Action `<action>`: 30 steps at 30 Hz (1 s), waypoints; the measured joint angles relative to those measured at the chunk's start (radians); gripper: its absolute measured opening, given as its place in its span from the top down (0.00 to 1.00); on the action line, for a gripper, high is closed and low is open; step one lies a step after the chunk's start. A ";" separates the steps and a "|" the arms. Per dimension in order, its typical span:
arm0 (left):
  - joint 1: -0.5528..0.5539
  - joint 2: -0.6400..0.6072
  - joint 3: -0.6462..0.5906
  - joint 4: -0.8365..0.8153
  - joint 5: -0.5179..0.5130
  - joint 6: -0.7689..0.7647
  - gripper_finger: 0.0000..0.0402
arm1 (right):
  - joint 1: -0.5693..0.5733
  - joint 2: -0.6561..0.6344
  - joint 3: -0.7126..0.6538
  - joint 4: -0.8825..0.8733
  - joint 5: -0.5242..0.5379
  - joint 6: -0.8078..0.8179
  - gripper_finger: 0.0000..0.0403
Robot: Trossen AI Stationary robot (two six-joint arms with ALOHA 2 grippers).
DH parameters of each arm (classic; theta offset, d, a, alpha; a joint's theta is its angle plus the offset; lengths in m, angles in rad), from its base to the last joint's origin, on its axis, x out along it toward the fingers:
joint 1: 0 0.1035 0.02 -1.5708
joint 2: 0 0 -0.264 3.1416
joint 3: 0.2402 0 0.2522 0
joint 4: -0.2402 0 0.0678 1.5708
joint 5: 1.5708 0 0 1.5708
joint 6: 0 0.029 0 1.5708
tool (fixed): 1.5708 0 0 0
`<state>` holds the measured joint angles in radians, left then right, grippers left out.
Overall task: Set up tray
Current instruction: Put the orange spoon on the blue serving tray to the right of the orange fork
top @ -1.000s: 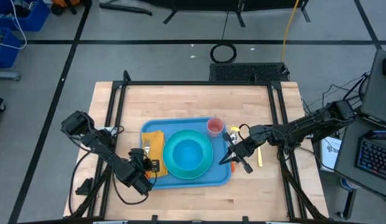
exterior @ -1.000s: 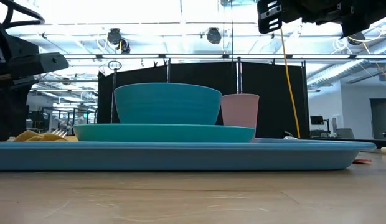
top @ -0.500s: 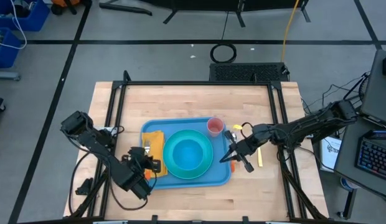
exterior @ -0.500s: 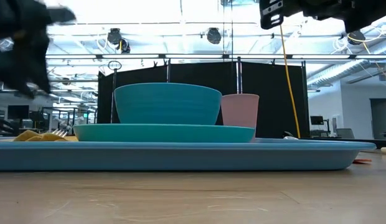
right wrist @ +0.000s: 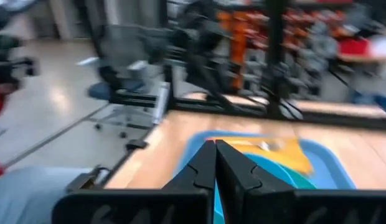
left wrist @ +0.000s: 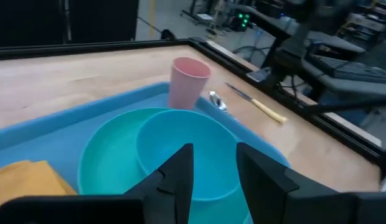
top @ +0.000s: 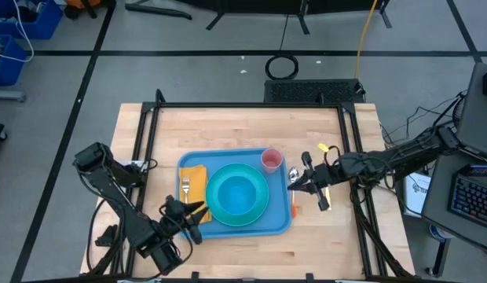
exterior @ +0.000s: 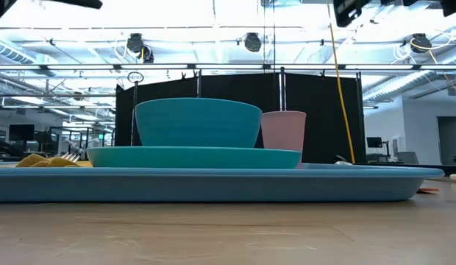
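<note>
- The large light-blue rectangular plastic tray point(top: 279, 224) with rounded corners and a raised rim lies flat on the pale wooden table point(top: 243, 126), in its near half and about midway between the two arms.
- On the tray sit a round teal plate point(top: 214, 206) with a teal bowl point(top: 238, 193) on it, a small pink plastic cup point(top: 271, 160) at the far right corner, and a folded orange napkin point(top: 198, 182) along the left side with a metal fork point(top: 184, 189) lying on it.
- Just off the tray's right edge, on the bare wood, lie a metal spoon point(left wrist: 216, 101) and a yellow-handled knife point(left wrist: 258, 103), apart from the tray; a small orange piece point(top: 294, 210) lies by the same edge.
- The left gripper point(top: 190, 212) has drawn back from the napkin side and lifted; a second ago it sat low over the fork. Its jaws are partly open and hold nothing, so I judge the fork placed.
- The right gripper point(top: 293, 185) has swung up from the tray's right rim toward the cup corner, close to the spoon and knife; its fingers are closed together with nothing between them.
- Judging by this, the left side is finished, and the spoon and knife seem to be what remains for the right arm.
</note>
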<state>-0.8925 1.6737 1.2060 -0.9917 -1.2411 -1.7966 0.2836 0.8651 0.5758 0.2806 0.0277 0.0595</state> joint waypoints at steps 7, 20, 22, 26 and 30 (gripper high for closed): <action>0.013 0.000 0.000 0.141 -0.054 0.129 0.69 | -0.005 -0.001 0.000 -0.218 0.276 0.283 0.88; 0.042 0.000 -0.001 0.185 -0.068 0.232 0.69 | -0.073 0.180 0.000 -0.589 0.339 0.741 0.68; 0.042 0.000 -0.001 0.185 -0.068 0.247 0.69 | -0.078 0.212 0.000 -0.620 0.338 0.778 0.69; 0.042 0.000 -0.001 0.185 -0.068 0.284 0.69 | -0.081 0.256 0.000 -0.660 0.332 0.863 0.72; 0.042 0.000 -0.001 0.185 -0.068 0.303 0.69 | -0.071 0.306 0.000 -0.641 0.258 0.928 0.75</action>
<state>-0.8501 1.6737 1.2053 -0.8066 -1.3090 -1.4932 0.2123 1.1711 0.5762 -0.3609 0.2861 0.9880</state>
